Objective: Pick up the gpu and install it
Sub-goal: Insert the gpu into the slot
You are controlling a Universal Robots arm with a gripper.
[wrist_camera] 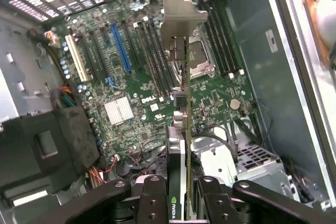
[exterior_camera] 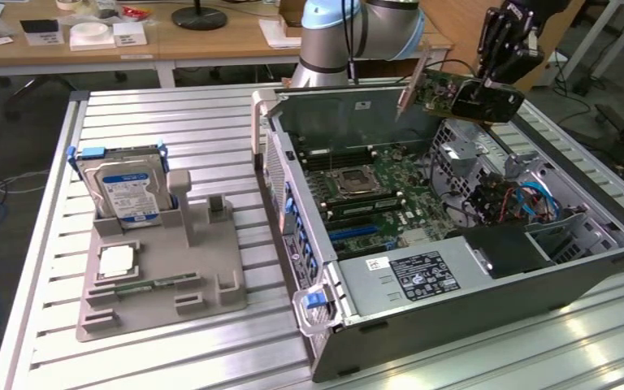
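We see the pincer (exterior_camera: 486, 81) in the upper right of the exterior view, above the far rim of the open computer case (exterior_camera: 604, 244). Its fingers (wrist_camera: 152, 200) are drawn in partway and clamp the gpu (exterior_camera: 444, 89) on both faces. The card hangs in the air and touches nothing else.

From the grip, the gpu's long axis runs toward the exterior view's left and ends in the silver bracket (exterior_camera: 409, 81). In the wrist view we look along the gpu (wrist_camera: 176, 150) edge-on, with the bracket (wrist_camera: 181, 19) at its far end and the black shroud beside the fingers.

The motherboard (exterior_camera: 366, 195) lies below, well apart from the card. The card's edge runs roughly parallel to the long slots, and the blue slot (wrist_camera: 121, 45) sits off to one side of it. We judge that the card is not yet lined up over a slot.

The case stands open on top, which leaves free room above the board. The cables (exterior_camera: 507, 203) and the drive cage (exterior_camera: 470, 150) crowd the exterior view's right. The case's back wall (exterior_camera: 334, 114) stands near the bracket end. The hard drive (exterior_camera: 127, 191) on its grey holder (exterior_camera: 160, 301) is well apart, at the left of the frame.
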